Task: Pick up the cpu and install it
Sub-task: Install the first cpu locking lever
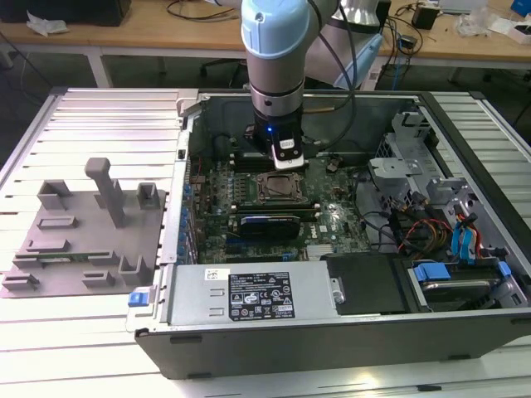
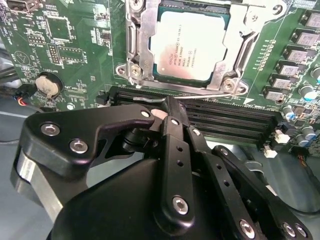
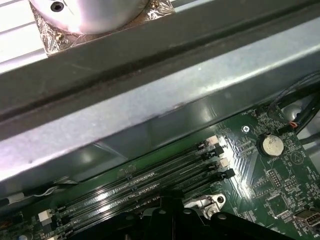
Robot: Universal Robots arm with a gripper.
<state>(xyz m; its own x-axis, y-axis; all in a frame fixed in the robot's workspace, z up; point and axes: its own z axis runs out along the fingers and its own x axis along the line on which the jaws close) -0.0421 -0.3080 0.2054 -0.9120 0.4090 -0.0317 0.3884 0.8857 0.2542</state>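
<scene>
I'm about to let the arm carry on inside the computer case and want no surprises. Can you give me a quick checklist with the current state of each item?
1. Cpu lies in the socket frame: ok, it sits flat inside, pale top up.
2. Gripper is free of the cpu: ok, its fingertips meet beside the memory slots, apart from the chip.
3. Gripper empty: ok, nothing shows between the closed tips.
4. Thin socket lever latched: cannot tell.
5. Arm over the motherboard, inside the case: ok.
6. Grey tray outside the case holds no chip: ok.
</scene>
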